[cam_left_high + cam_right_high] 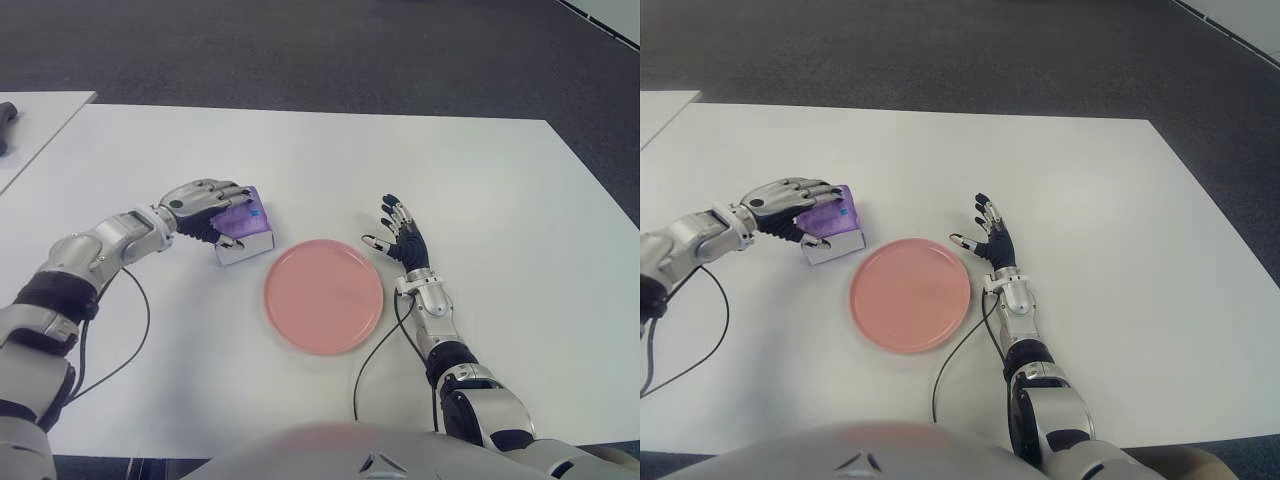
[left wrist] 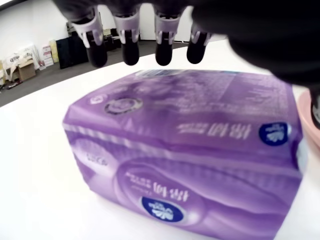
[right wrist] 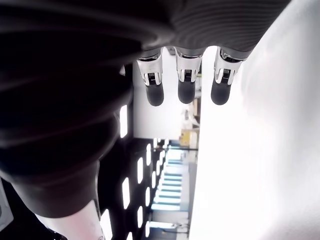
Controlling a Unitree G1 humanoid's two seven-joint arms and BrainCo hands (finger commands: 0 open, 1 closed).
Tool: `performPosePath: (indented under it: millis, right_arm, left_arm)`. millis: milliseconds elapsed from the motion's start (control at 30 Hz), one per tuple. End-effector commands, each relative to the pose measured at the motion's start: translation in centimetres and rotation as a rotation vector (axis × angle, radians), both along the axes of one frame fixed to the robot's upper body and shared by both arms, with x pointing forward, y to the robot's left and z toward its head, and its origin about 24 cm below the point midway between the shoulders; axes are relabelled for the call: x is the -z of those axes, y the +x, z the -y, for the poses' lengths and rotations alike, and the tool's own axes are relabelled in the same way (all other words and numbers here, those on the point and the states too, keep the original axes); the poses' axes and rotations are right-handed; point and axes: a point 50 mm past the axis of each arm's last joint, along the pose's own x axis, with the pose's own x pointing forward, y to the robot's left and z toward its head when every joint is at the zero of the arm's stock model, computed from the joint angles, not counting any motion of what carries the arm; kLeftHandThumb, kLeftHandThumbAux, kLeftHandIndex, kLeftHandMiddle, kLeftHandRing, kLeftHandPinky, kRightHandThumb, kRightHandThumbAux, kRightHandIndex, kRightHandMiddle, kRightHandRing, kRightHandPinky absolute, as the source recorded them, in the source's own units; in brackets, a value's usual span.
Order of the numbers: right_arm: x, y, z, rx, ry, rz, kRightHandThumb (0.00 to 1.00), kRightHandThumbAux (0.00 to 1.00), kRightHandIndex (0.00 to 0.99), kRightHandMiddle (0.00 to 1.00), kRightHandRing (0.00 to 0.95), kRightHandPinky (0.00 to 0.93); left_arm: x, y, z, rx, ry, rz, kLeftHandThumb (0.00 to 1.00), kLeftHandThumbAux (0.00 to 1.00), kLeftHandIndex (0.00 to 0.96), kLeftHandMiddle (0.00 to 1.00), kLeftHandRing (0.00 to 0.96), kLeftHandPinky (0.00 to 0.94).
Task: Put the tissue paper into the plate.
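The tissue paper is a purple plastic-wrapped pack (image 1: 246, 226) lying on the white table (image 1: 300, 150), just left of the pink plate (image 1: 323, 295). My left hand (image 1: 224, 214) arches over the pack, with the thumb at its near side. In the left wrist view the fingertips (image 2: 130, 50) hang just above the far top edge of the pack (image 2: 190, 165), with a sliver of background between them and the wrap. The plate holds nothing. My right hand (image 1: 398, 232) shows to the right of the plate, fingers spread and holding nothing.
A second white table (image 1: 30, 120) stands at the far left with a dark object (image 1: 6, 122) on it. Black cables (image 1: 130, 340) trail from both forearms across the table. Dark carpet lies beyond the table's far edge.
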Motion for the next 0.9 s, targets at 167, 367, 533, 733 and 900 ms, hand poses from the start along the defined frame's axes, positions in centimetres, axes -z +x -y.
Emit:
performPosePath:
  millis: [167, 367, 533, 733, 900]
  right_arm:
    - [3.7, -2.8, 0.3, 0.019, 0.007, -0.196, 0.000, 0.866, 0.000, 0.000, 0.000, 0.016]
    - [3.5, -2.7, 0.5, -0.004, 0.020, -0.167, 0.000, 0.873, 0.003, 0.000, 0.000, 0.014]
    - [3.5, -2.9, 0.7, -0.009, 0.004, -0.156, 0.000, 0.875, 0.009, 0.000, 0.000, 0.022]
    - [3.7, -3.0, 1.0, -0.010, -0.001, -0.164, 0.000, 0.877, 0.015, 0.000, 0.000, 0.023]
    - [3.6, -2.9, 1.1, -0.010, 0.002, -0.165, 0.000, 0.877, 0.017, 0.000, 0.000, 0.022]
  left_arm:
    - [3.0, -0.8, -0.4, -0.020, 0.026, -0.019, 0.057, 0.266, 0.000, 0.000, 0.000, 0.000]
    - [4.2, -1.1, -0.8, -0.032, 0.029, -0.028, 0.060, 0.281, 0.000, 0.000, 0.000, 0.000]
    - [5.6, -1.6, -1.1, -0.051, 0.027, -0.027, 0.069, 0.301, 0.000, 0.000, 0.000, 0.000]
    - [7.2, -1.9, -0.8, -0.052, 0.032, -0.013, 0.079, 0.318, 0.000, 0.000, 0.000, 0.000]
    - [7.8, -2.1, -0.5, -0.049, 0.027, -0.006, 0.090, 0.327, 0.000, 0.000, 0.000, 0.000]
